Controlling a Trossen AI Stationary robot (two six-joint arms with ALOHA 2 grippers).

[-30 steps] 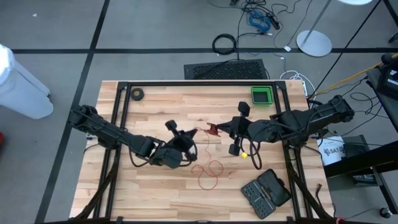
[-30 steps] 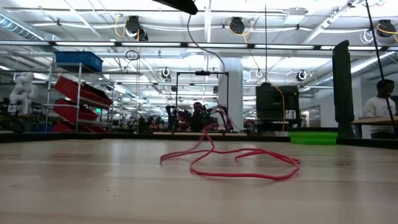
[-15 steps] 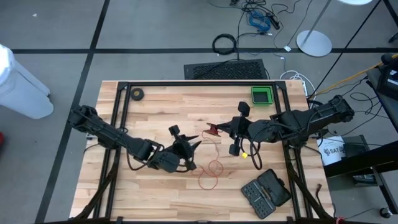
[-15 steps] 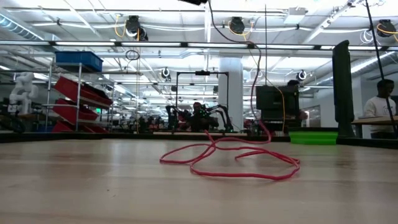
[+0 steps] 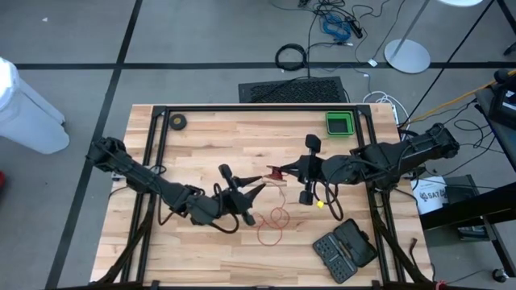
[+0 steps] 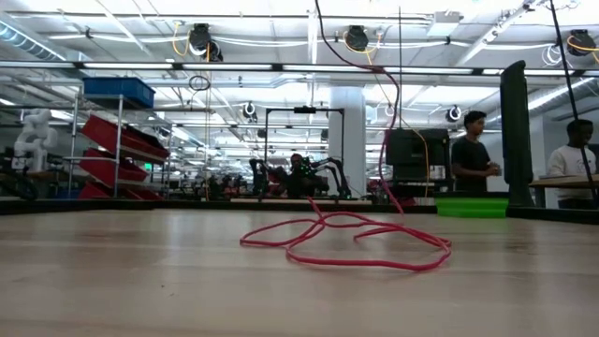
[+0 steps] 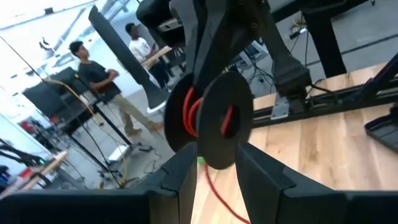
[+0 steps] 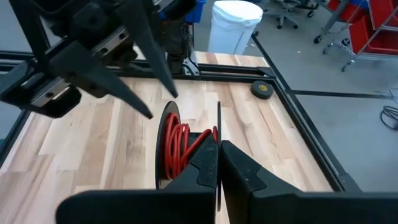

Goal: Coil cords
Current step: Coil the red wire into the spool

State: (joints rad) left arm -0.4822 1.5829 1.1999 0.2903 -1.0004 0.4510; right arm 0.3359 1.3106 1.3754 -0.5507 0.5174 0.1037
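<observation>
**Reel held over table, cord partly loose**

While the right gripper (image 5: 284, 171) stays clenched on the reel (image 8: 186, 149), the left gripper (image 5: 252, 184) stands beside the reel, fingers parted, holding nothing. The red cord (image 5: 274, 221) lies looped on the table (image 5: 210, 133) below the reel.

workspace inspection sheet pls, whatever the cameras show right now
surface: wooden table, bare in most places
job's things: red cord lies in loose loops on the table, partly wound on the black reel
clutter: green bin, small black roll, black bit case
grippers: right gripper shut on the reel; left gripper open, near the reel, holding nothing
cables: black cable ring on the floor
surroundings: people standing beyond the table
</observation>
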